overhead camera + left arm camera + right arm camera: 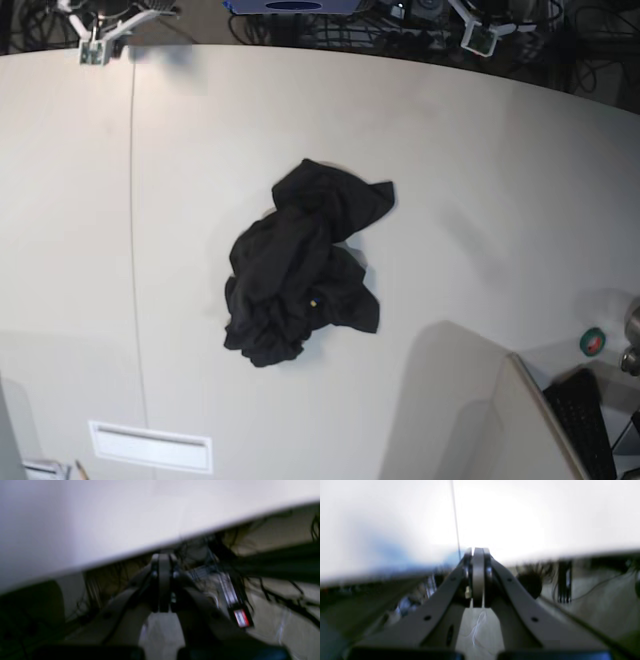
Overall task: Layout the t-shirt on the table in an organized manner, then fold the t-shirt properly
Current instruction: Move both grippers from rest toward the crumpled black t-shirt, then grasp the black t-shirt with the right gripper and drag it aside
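Observation:
The black t-shirt (pixel 300 265) lies crumpled in a heap at the middle of the off-white table (pixel 500 180); its print is hidden in the folds, and a small light tag shows. It is out of view in both wrist views. My left gripper (pixel 163 557) is shut and empty, at the table's far edge (pixel 125 530); in the base view it is at the top right (pixel 480 38). My right gripper (pixel 478 551) is shut and empty, at the far edge beside the thin dark seam (pixel 455 517); in the base view it is at the top left (pixel 93 50). Both are far from the shirt.
The seam line (pixel 132 200) runs down the table's left side. A white label (pixel 150 446) lies near the front left. A grey panel (pixel 470 420), a keyboard (pixel 585 420) and a small green-red round thing (pixel 593 341) are at the front right. Cables hang behind the far edge (pixel 275 590).

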Robot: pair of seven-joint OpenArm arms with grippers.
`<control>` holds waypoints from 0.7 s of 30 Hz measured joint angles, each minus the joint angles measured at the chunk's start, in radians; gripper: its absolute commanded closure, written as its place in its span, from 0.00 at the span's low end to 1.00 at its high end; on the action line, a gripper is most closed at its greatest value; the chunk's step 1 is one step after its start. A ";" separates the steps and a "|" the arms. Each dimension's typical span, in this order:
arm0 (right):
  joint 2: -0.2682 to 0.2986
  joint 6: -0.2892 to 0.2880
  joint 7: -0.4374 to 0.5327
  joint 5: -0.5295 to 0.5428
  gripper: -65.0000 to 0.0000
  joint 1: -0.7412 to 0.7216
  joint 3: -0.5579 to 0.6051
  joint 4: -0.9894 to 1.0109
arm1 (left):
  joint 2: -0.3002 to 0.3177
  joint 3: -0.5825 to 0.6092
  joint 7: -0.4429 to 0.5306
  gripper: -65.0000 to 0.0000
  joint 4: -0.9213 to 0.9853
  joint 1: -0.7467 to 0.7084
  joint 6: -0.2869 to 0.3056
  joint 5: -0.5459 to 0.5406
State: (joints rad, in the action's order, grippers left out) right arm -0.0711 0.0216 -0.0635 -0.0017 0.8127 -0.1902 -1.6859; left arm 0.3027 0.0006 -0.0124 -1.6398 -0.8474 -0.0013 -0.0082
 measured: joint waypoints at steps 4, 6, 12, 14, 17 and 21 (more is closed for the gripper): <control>0.000 -0.013 0.014 -0.003 1.00 -0.122 0.084 -0.109 | -0.021 -0.003 -0.003 1.00 -0.009 0.100 0.000 -0.008; 0.003 -0.007 0.018 -0.003 1.00 -0.184 0.134 -0.124 | -0.042 -0.020 -0.061 1.00 -0.010 0.143 0.007 -0.077; 0.005 -0.017 -0.174 -0.002 0.55 -0.371 0.320 -0.108 | -0.044 -0.102 -0.325 1.00 -0.004 0.328 0.000 -0.343; 0.006 -0.016 -0.211 -0.003 0.54 -0.448 0.381 -0.103 | -0.043 -0.125 -0.380 1.00 -0.005 0.372 -0.005 -0.393; 0.008 -0.010 -0.255 -0.005 0.54 -0.520 0.454 -0.071 | -0.039 -0.130 -0.414 1.00 -0.002 0.397 -0.005 -0.393; 0.002 -0.014 -0.284 -0.002 0.54 -0.572 0.510 -0.006 | -0.013 -0.130 -0.411 1.00 -0.001 0.415 0.001 -0.371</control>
State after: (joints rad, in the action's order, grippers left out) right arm -0.0689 0.0074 -0.3473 -0.0032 0.2409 0.3199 -1.6917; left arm 0.2893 -0.1291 -0.4232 -1.6409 -0.4320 -0.0002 -0.3790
